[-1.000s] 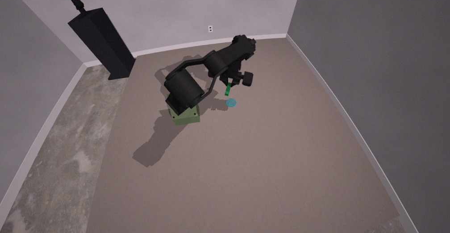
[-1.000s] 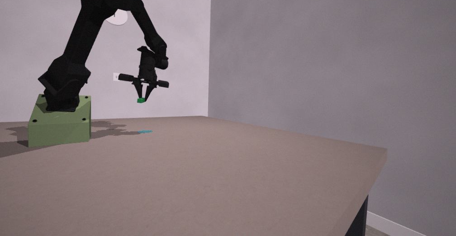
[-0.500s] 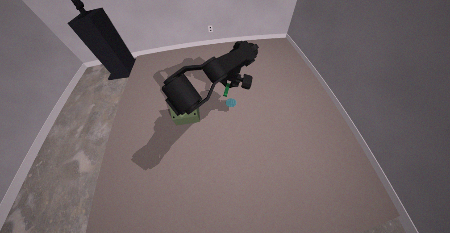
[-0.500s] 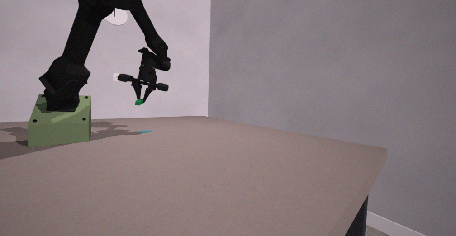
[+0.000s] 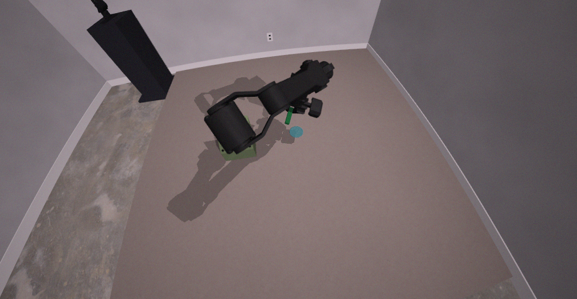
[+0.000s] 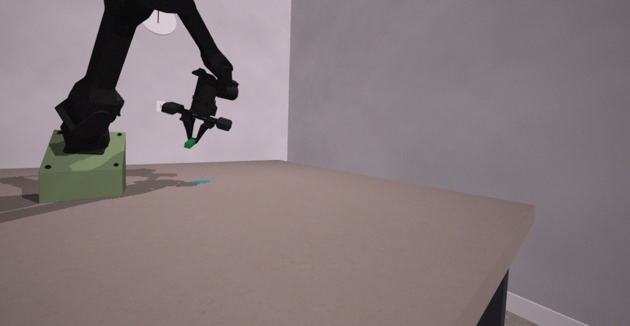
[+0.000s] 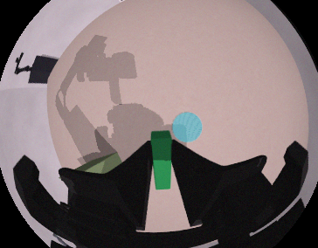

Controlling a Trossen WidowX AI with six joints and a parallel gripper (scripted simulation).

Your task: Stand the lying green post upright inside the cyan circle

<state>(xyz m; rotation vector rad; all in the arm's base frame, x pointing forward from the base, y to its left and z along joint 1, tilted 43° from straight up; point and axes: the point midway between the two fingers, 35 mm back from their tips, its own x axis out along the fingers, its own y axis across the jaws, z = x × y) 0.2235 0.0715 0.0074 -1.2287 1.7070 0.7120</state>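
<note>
My gripper (image 6: 194,136) is shut on the green post (image 6: 190,143) and holds it well above the table. The post (image 5: 289,116) is a short green bar; in the wrist view it (image 7: 162,160) runs lengthwise between my two dark fingers. The cyan circle (image 5: 296,131) is a flat disc on the brown table, just in front of the held post. In the wrist view the circle (image 7: 187,127) lies just beyond the post's far end, slightly to the right. From the side it (image 6: 200,182) shows as a thin cyan sliver below the gripper.
The arm's green base block (image 6: 82,166) stands on the table left of the circle. A tall black column (image 5: 131,54) stands off the table at the back left. The table's right edge (image 6: 520,218) drops off far from the arm.
</note>
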